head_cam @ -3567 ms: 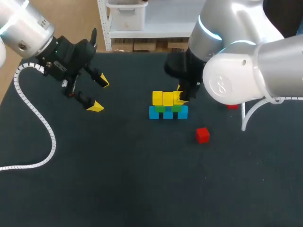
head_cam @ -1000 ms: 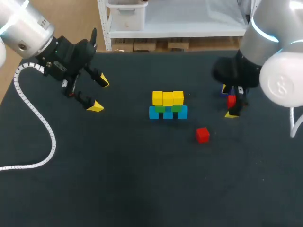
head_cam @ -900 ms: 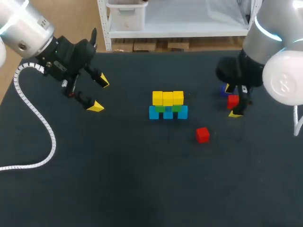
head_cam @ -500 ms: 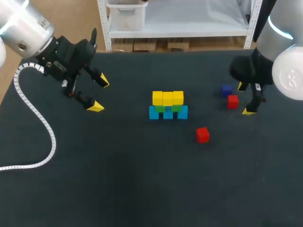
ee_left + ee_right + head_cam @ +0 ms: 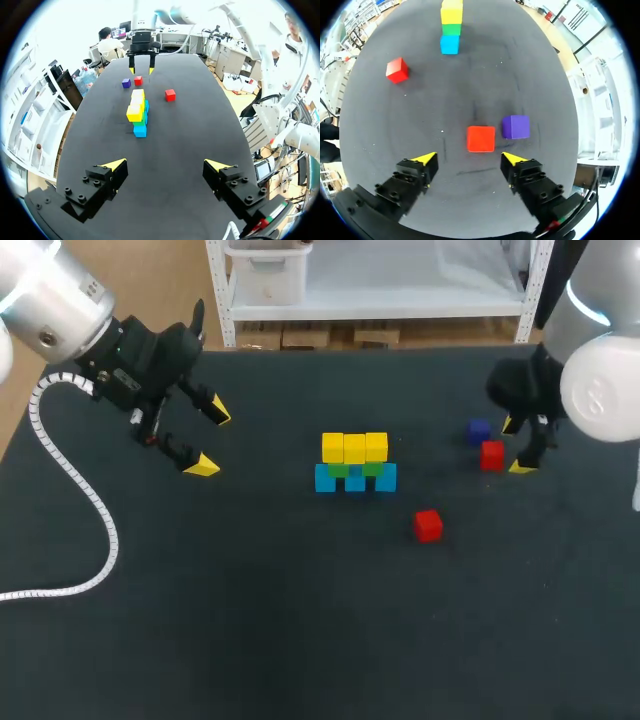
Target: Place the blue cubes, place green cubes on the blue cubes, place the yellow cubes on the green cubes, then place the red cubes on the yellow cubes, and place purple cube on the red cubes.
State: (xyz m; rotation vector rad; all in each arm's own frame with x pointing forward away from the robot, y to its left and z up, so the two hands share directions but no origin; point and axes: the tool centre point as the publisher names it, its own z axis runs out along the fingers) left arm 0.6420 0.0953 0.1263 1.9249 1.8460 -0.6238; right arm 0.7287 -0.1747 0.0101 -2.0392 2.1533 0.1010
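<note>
The stack [image 5: 354, 465] stands mid-table: a blue row at the bottom, green cubes on it, yellow cubes on top. It also shows in the left wrist view as the stack [image 5: 138, 111]. One red cube [image 5: 491, 454] lies right of it, beside the purple cube [image 5: 479, 430]. A second red cube [image 5: 428, 525] lies nearer the front. My right gripper [image 5: 515, 446] is open just right of the first red cube. That red cube [image 5: 481, 138] sits just ahead of the gap in the right gripper [image 5: 469, 158], untouched, with the purple cube [image 5: 515, 126] beside it. My left gripper [image 5: 211, 439] hangs open and empty at far left.
A white ribbed cable [image 5: 75, 480] trails from my left arm across the table's left side. The dark table [image 5: 300, 620] stretches toward the front below the stack. In the left wrist view my left gripper [image 5: 166, 164] faces the stack from a distance.
My right gripper slid rightward from the stack past the red cube, then eased back a little toward it. Its fingers stand wider apart than at the stack. The left arm has not moved.
</note>
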